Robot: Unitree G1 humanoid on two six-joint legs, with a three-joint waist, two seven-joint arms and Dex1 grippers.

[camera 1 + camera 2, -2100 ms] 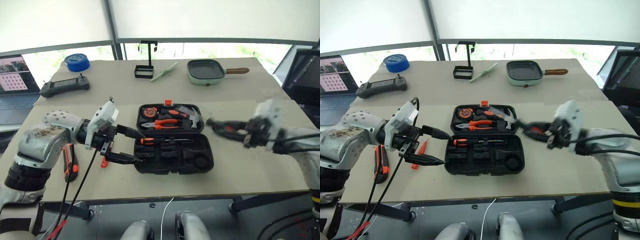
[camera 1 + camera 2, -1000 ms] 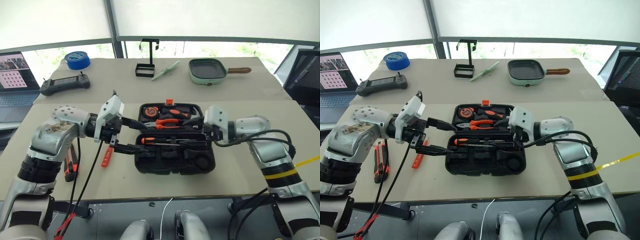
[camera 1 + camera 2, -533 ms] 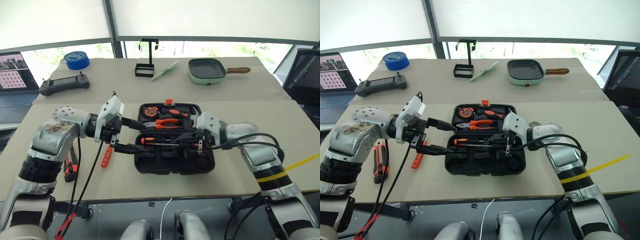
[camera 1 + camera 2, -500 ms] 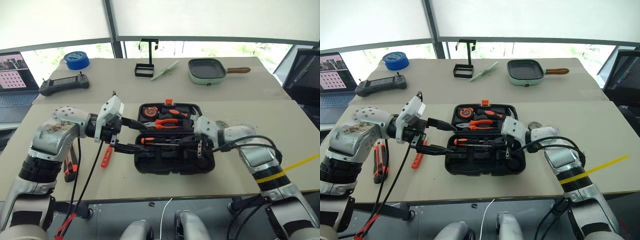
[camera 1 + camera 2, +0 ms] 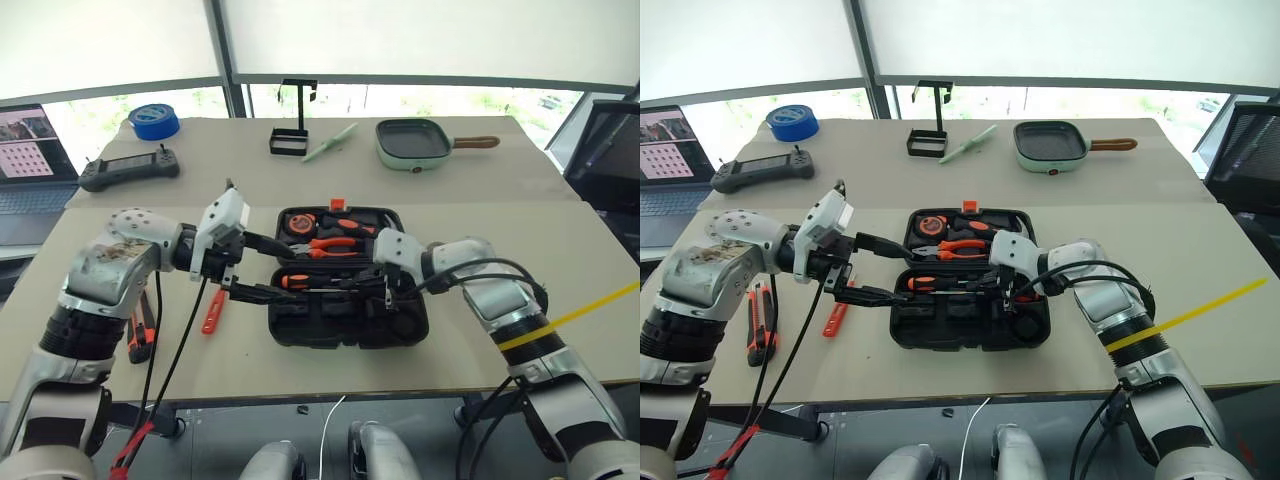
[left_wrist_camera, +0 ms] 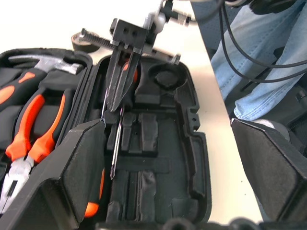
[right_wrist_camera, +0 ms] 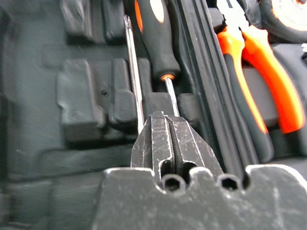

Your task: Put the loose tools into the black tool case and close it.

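Pressing screwdriver (image 7: 160,38) into its slot in the open black tool case (image 5: 345,325) with right gripper (image 7: 169,132), jaws together, apparently empty. Keeping left gripper (image 5: 268,270), jaws apart, bracing the case edge.

The right end effector (image 5: 985,283) now sits over the black tool case (image 5: 970,325), where two seconds ago it hung blurred in the air off the case's right side with something orange and black between its fingers. Since then it has swung in over the case's right edge and pushed on toward the middle of the front half, low above the moulded slots. Its fingers (image 7: 168,143), parted a second ago, are now pressed together, their tips just above the shaft of the orange-and-black screwdriver (image 7: 156,33) lying in the case. The right forearm now lies across the case's right part.
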